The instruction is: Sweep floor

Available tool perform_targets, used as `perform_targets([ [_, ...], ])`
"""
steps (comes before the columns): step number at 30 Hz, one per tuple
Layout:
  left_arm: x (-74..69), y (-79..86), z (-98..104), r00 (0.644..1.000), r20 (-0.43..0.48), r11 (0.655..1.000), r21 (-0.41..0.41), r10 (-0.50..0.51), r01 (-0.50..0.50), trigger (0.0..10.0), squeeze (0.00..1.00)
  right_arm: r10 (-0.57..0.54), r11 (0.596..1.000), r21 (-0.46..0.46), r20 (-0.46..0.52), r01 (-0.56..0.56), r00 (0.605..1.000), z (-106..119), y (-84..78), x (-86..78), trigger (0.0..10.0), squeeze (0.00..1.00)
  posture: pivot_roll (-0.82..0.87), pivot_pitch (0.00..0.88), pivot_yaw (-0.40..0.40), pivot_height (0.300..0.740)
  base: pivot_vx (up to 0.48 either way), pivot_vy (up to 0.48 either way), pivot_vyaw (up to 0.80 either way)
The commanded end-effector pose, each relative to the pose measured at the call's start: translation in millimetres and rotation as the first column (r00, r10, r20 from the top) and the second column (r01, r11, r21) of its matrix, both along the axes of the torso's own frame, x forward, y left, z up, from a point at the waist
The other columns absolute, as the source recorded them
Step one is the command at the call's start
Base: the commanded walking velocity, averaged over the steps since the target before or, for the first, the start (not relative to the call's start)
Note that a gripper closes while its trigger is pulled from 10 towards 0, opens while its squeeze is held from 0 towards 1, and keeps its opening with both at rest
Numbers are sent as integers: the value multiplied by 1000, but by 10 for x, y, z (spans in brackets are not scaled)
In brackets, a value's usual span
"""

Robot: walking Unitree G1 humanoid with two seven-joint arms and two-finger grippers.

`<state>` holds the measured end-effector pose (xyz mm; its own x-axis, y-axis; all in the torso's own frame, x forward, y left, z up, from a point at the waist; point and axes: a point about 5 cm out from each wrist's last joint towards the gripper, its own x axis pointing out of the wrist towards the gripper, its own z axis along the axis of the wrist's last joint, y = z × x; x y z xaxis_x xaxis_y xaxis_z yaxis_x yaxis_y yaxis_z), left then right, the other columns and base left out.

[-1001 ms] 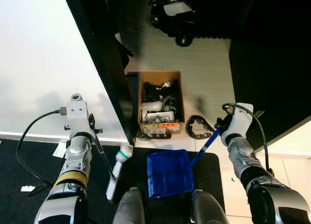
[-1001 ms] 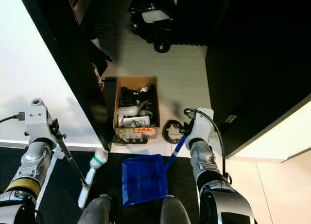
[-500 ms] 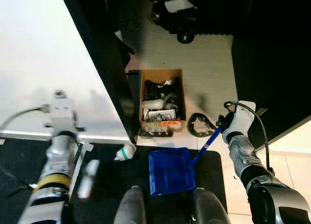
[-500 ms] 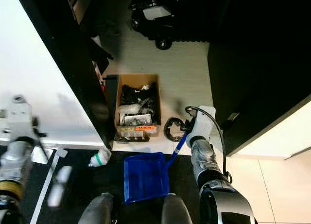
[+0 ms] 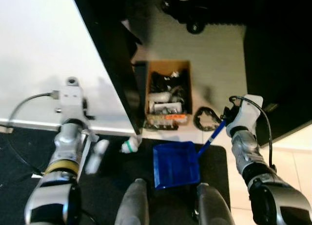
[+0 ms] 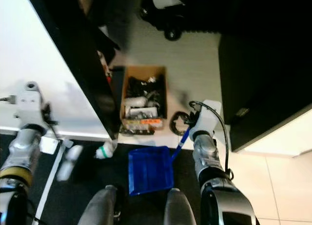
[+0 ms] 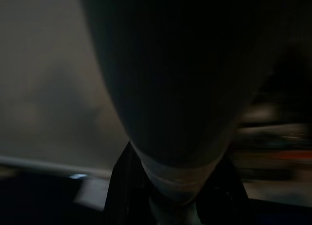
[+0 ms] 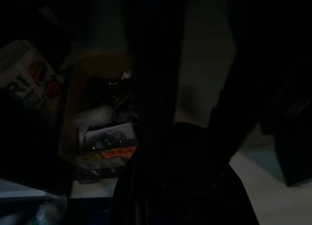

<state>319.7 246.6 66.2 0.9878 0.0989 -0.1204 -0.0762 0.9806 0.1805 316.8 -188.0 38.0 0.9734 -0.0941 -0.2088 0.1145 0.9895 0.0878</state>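
Observation:
A blue dustpan (image 5: pixel 176 164) lies on the dark mat (image 5: pixel 107 186) just ahead of my legs. Its blue handle (image 5: pixel 212 135) slants up to my right gripper (image 5: pixel 225 122), which is shut on it. On the left, my left gripper (image 5: pixel 90 138) is shut on a white hand brush (image 5: pixel 95 154), blurred and held low over the mat beside the white wall. A crumpled white and green piece of litter (image 5: pixel 129 146) lies between brush and dustpan, at the foot of the black panel. In the left wrist view the brush handle (image 7: pixel 175 112) sits between the black fingers (image 7: pixel 122 186).
A tall black panel (image 5: pixel 109 59) runs from the far left down toward the mat. Beyond the dustpan stand an open cardboard box (image 5: pixel 168 95) of clutter and a black coiled ring (image 5: pixel 206 121) on pale floor. Dark furniture (image 5: pixel 280 64) stands at the right and a wheeled black device (image 5: pixel 192 3) beyond.
My left arm swung the brush leftward, away from the dustpan, and now holds it nearer the wall. The right gripper and dustpan have held still. The camera shifted slightly.

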Motion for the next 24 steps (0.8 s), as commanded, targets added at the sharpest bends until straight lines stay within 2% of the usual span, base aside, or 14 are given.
perform_targets([
  [1, -19, -32, -23, 998, 0, 998, 29, -56, 56, 10000, 0, -12, 1000, 4, -89, 13, 996, -212, -38, -172, 10000, 0, -74, 305, 21, 740, 0, 0, 0],
  [6, -8, -55, -14, 995, -2, 992, 86, -96, 96, 10000, 0, -13, 1000, -3, -48, 13, 999, -169, -84, -181, 10000, 0, -110, 345, 4, 740, 0, 0, 0],
  [7, 9, -21, 15, 996, -6, 985, 142, -95, 94, 10000, 0, -17, 1000, -7, -12, 17, 1000, -118, -114, -174, 10000, 0, -136, 381, -15, 740, 0, 0, 0],
  [9, 19, -4, 26, 996, -11, 983, 163, -89, 90, 10000, 0, -17, 1000, -9, 5, 18, 1000, -90, -129, -167, 10000, 0, -140, 388, -20, 740, 0, 0, 0],
  [18, 113, 9, 155, 994, 19, 981, 166, -108, 104, 10000, 0, 0, 1000, -16, 42, 0, 999, 1, -135, -129, 10000, 0, -139, 425, -28, 740, 0, 0, 0],
  [22, 139, -94, 128, 988, -15, 959, 240, -151, 150, 10000, 0, 4, 1000, -17, 32, -4, 999, -10, -115, -140, 10000, 0, -146, 443, -33, 740, 0, 0, 0],
  [24, 158, -157, 122, 987, -15, 961, 228, -159, 158, 10000, 0, 7, 1000, -24, 23, -6, 1000, -25, -108, -151, 10000, 0, -146, 443, -33, 740, 0, 0, 0],
])
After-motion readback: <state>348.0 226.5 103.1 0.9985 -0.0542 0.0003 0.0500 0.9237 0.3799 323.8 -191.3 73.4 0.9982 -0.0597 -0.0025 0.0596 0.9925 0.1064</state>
